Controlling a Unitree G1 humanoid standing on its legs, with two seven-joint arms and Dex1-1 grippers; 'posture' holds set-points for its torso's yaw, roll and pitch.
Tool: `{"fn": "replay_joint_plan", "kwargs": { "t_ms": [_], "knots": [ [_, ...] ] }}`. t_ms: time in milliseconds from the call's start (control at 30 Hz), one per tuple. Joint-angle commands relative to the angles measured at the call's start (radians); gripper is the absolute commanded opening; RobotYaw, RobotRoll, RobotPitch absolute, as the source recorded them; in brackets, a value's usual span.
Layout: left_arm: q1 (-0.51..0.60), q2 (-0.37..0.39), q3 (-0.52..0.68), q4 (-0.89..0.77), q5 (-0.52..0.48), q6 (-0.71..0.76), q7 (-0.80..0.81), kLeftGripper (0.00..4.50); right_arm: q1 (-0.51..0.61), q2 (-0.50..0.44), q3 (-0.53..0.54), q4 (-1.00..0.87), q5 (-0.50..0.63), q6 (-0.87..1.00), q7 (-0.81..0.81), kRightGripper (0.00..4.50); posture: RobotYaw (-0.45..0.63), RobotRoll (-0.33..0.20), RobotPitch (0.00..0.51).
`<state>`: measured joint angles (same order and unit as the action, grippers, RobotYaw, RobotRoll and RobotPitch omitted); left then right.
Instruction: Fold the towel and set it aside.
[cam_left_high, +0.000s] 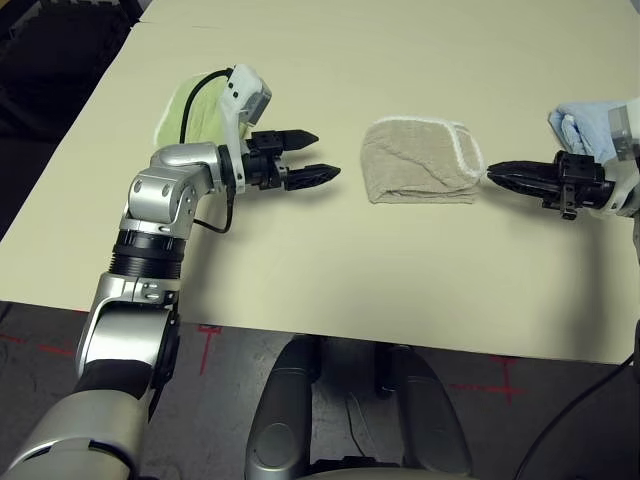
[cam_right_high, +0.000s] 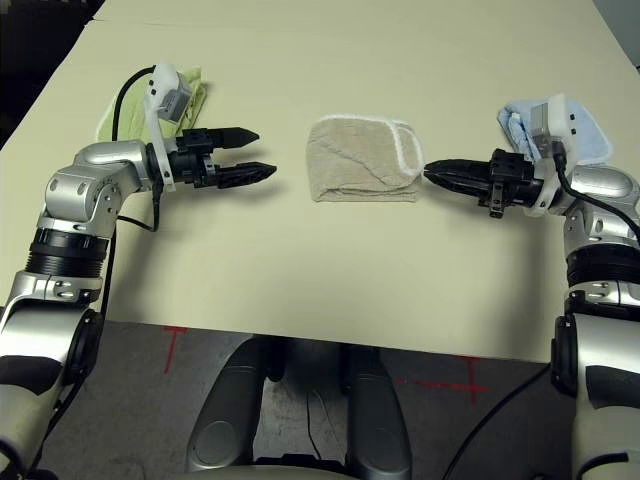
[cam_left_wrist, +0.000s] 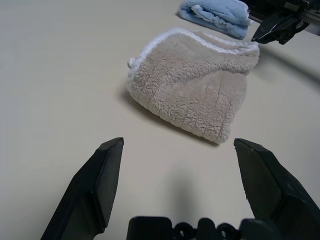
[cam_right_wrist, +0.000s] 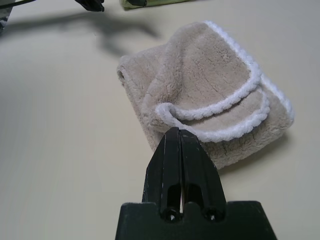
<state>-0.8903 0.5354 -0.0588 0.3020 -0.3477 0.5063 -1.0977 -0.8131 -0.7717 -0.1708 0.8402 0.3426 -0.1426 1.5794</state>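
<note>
We see the beige terry-cloth towel with white stitched edging (cam_left_high: 420, 162) lying folded into a compact bundle at the middle of the pale tabletop (cam_left_high: 330, 260), its long axis running from nine to three o'clock. Our right gripper (cam_right_high: 440, 174) is nearer, its jaws pressed together, tips just beside the towel's three-o'clock edge, whether touching we cannot tell. Our left gripper (cam_left_high: 318, 155) stands well apart at nine o'clock, jaws wide. Setting aside looks like the right arm's job.
</note>
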Motion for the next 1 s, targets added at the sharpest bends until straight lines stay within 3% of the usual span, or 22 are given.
{"fn": "replay_joint_plan", "kwargs": {
  "t_ms": [33, 300, 433, 767, 1000],
  "knots": [
    [0.015, 0.017, -0.023, 0.001, 0.033, -0.06, -0.029, 4.5, 0.012, -0.018, -0.017, 0.039, 0.002, -0.026, 0.013, 0.06, 0.02, 0.0, 0.338],
    [0.048, 0.002, -0.043, 0.028, 0.073, -0.26, -0.087, 4.5, -0.004, -0.013, -0.013, 0.089, -0.004, -0.062, 0.017, 0.06, 0.02, 0.0, 0.336],
    [0.062, -0.008, -0.034, 0.031, 0.058, -0.338, -0.133, 3.66, -0.006, -0.011, -0.013, 0.099, -0.005, -0.072, 0.019, 0.0, 0.02, 0.0, 0.335],
    [0.036, -0.013, -0.033, 0.044, 0.053, -0.374, -0.187, 0.04, -0.03, -0.001, -0.012, 0.11, -0.002, -0.07, 0.012, 0.0, 0.02, 0.0, 0.335],
    [-0.054, -0.1, -0.023, 0.111, 0.043, -0.321, -0.138, 0.04, -0.118, 0.079, -0.016, 0.085, 0.023, 0.003, -0.056, 0.0, 0.03, 0.0, 0.338]
  ]
}}
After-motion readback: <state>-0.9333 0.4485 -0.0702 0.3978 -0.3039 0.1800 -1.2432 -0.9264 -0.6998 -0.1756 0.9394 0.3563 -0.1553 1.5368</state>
